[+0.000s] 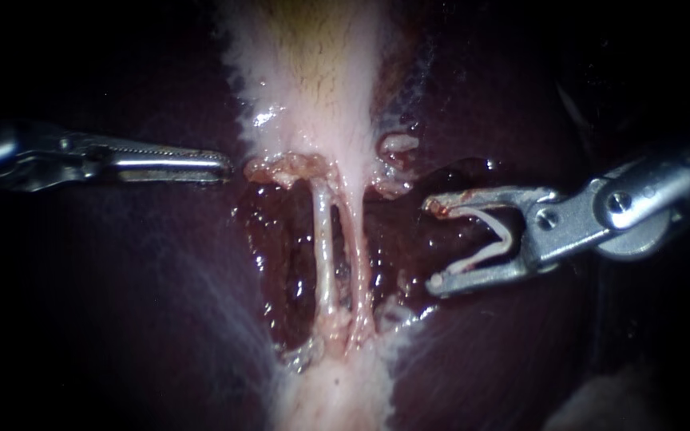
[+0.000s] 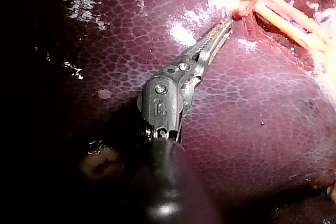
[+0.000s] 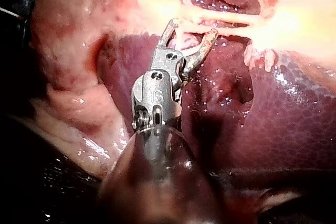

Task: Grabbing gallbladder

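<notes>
Gallbladder (image 1: 313,72) lies pale on the dark liver (image 1: 121,303), narrowing into two thin tubes (image 1: 325,255). Left of those tubes, the left instrument (image 1: 221,165) has its hand closed (jaws together, gripping nothing), its tip just beside the frayed tissue (image 1: 277,169) above them. Right of the tubes, the right instrument (image 1: 433,242) gapes wide, a white clip between its jaws.

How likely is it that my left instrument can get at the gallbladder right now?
Probably yes: the left instrument, jaws shut, lies close beside the gallbladder, with only bare liver between and nothing blocking.
</notes>
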`<state>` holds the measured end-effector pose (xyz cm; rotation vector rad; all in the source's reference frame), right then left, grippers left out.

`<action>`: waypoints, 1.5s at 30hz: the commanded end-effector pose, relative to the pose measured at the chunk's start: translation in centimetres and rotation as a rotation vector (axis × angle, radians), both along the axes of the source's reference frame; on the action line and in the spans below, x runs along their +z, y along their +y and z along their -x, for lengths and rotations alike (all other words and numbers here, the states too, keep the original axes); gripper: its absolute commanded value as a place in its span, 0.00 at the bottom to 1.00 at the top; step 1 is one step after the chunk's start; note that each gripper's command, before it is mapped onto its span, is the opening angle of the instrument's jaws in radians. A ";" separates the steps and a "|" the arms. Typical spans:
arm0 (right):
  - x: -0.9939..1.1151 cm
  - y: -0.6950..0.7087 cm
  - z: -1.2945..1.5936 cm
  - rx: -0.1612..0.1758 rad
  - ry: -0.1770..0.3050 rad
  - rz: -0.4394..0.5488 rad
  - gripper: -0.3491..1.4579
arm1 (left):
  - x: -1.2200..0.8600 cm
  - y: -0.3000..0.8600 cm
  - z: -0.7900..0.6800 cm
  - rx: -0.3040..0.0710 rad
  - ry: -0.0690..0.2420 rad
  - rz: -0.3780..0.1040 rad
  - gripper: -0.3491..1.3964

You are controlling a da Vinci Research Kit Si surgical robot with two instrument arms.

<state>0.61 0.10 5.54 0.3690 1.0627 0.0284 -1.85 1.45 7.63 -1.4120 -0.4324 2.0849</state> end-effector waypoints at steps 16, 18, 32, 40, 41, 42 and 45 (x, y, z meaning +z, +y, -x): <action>0.00 0.00 0.00 0.000 0.000 0.000 0.46 | -0.08 0.04 0.03 0.047 0.008 0.116 0.33; 0.00 0.00 0.00 0.000 0.000 0.000 0.46 | -0.09 0.03 0.04 0.046 0.008 0.116 0.34; 0.00 0.00 0.00 0.000 0.000 0.000 0.46 | -0.21 0.07 0.26 0.035 0.001 0.148 0.38; 0.00 0.00 0.00 0.000 0.000 0.000 0.46 | -0.25 0.10 0.54 0.051 -0.002 0.174 0.38; 0.00 0.00 0.00 0.000 0.000 0.000 0.46 | -0.26 0.10 0.57 0.054 -0.003 0.179 0.38; 0.00 0.00 0.00 0.000 0.000 0.000 0.46 | -0.27 0.10 0.60 0.058 -0.004 0.184 0.38; 0.00 0.00 0.00 0.000 0.000 0.000 0.46 | -0.28 0.10 0.68 0.061 -0.002 0.194 0.39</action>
